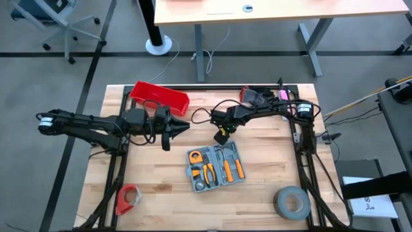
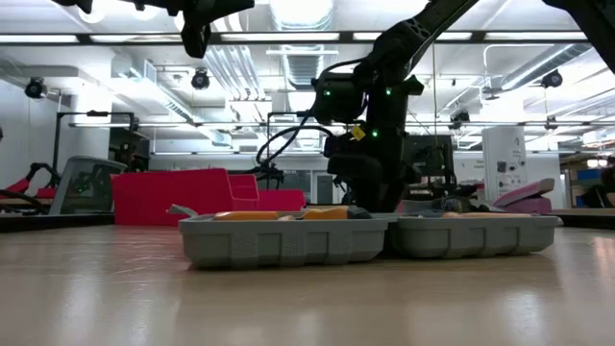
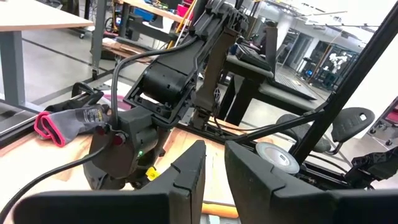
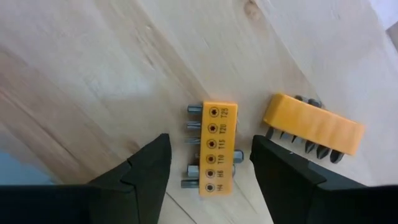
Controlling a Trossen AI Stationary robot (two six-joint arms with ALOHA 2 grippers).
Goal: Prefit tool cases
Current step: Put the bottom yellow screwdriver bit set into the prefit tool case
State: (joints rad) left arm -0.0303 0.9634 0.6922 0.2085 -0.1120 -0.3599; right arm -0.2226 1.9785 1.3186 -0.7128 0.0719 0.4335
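1. My two arms are dark, nearly black, built of jointed links.
2. Black cables loop along my right arm (image 1: pixel 257 111).
3. Green lights glow on its wrist housing.
4. My fingers (image 4: pixel 144 168) are matte black wedges.

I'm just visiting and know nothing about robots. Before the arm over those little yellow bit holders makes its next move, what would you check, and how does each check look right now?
1. Right gripper open: ok, fingers spread wide.
2. Right gripper lined up on a bit holder: ok, it shows between the fingers.
3. Second bit holder out of the way: ok, it lies apart, outside the fingers.
4. Tool case open to receive parts: ok, lying flat with orange-handled tools inside.
5. Left gripper clear: ok, it is off to the side near the red bin.
6. Free recess for the holder: cannot tell.
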